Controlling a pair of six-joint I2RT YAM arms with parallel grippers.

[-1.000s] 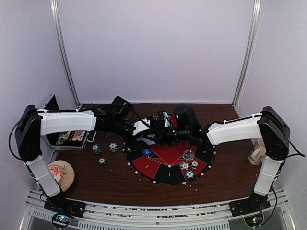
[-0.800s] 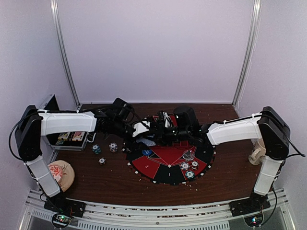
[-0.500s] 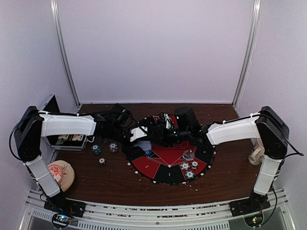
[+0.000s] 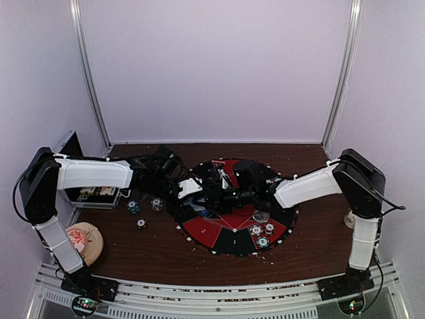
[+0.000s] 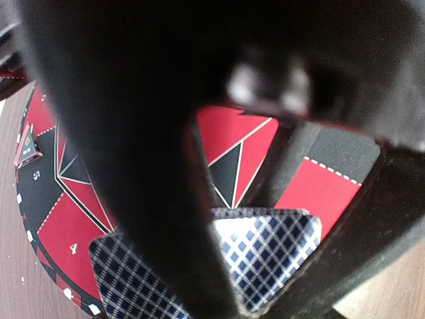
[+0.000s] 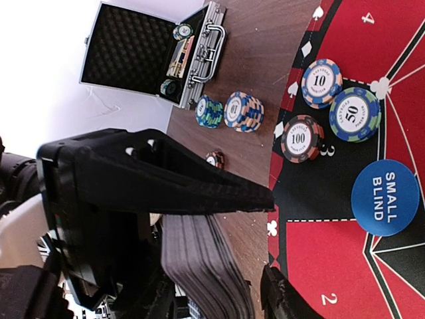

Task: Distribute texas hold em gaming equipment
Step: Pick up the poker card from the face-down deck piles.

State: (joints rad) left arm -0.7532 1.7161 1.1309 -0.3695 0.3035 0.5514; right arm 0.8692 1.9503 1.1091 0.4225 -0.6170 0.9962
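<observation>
Evidently the card-dealing step is in hand. Both arms meet low over the far-left part of the round mat (image 4: 207, 234). The left pincer (image 4: 189, 189) is closed on the deck of cards (image 6: 206, 266); in its own wrist view the blue-checked backs (image 5: 269, 256) sit between its dark, blurred fingers, just above the mat's red and black wedges. The right pincer (image 6: 269, 236) has its jaws apart, one on either side of the free end of the deck. Whether they press on it or only bracket it cannot be told.

Some gear is already set out on the mat: three single chips (image 6: 322, 83) marked ten, fifty and a hundred lie near its left rim, with the blue small-blind disc (image 6: 385, 197) just beside them. Two short chip stacks (image 6: 244, 111) stand on the bench (image 4: 146, 256) between the mat and the open metal case (image 6: 126, 53), which has more chips in it.

The next move probably calls for the right pincer to pinch only the top card or two, slide them clear while the left keeps the deck steady, and lay them at a numbered seat. Taking too thick a bite would drag several cards or loosen the whole deck.
</observation>
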